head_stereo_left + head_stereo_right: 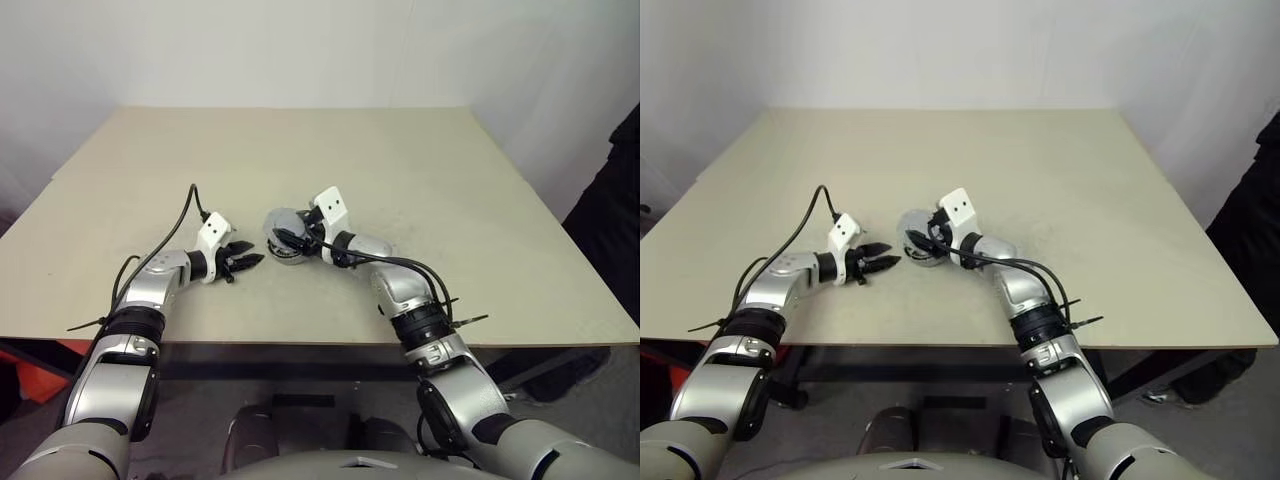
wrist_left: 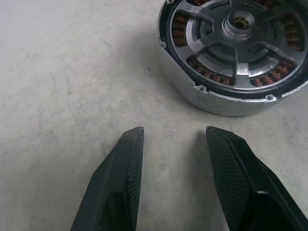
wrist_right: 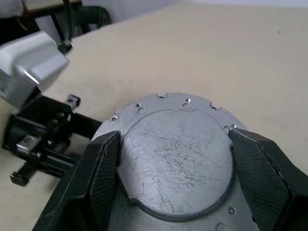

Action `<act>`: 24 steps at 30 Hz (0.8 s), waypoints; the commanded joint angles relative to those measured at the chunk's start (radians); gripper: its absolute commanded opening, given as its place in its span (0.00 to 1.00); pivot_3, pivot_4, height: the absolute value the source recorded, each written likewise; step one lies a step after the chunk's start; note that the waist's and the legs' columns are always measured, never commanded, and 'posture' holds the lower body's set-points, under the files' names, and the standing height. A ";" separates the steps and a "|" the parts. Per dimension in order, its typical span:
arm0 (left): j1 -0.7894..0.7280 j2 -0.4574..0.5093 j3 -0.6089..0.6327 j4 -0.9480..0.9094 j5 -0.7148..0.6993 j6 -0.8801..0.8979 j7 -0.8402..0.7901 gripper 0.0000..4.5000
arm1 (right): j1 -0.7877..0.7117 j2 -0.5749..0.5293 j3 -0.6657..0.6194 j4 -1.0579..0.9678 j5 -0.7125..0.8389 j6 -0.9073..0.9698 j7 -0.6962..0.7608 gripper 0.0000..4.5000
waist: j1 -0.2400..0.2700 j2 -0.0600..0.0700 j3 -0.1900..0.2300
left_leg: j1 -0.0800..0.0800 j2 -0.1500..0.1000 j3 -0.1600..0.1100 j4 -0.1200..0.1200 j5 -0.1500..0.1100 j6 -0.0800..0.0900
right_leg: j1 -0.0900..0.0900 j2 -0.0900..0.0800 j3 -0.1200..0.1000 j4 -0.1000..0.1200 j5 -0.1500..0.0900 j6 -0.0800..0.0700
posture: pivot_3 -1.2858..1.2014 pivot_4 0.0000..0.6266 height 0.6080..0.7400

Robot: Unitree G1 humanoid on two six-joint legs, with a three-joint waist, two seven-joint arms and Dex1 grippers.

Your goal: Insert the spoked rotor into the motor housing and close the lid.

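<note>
While right gripper (image 3: 173,178) clamps lid (image 3: 175,159), left gripper (image 2: 173,139) gapes.

A plain white wall (image 1: 300,50) stood behind a broad beige surface (image 1: 420,160), evenly lit. Below its near edge lay a grey floor (image 1: 1230,420), with something orange-red (image 1: 40,370) at the left and a dark shape (image 1: 610,210) at the right.

Rotor (image 2: 226,45) in housing (image 2: 202,98); lid (image 3: 175,159) aloft
</note>
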 commanded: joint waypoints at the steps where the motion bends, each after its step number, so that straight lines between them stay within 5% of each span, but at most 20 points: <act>1: -0.009 0.005 0.007 -0.022 -0.004 -0.011 0.009 0.49 | -0.023 0.003 0.012 0.025 -0.032 -0.050 -0.009 0.69 | 0.000 0.000 0.000 | 0.000 0.000 0.000 0.000 0.000 0.000 | 0.000 0.000 0.000 0.000 0.000 0.000 | 0.52 0.00 1.00; 24: 0.003 0.006 0.008 -0.047 -0.009 0.007 0.021 0.49 | -0.048 0.016 -0.022 0.181 -0.062 -0.099 -0.051 0.69 | -0.002 0.000 0.000 | 0.003 0.001 0.000 0.005 0.000 0.000 | 0.001 0.000 0.000 0.005 0.000 0.000 | 0.52 0.00 1.00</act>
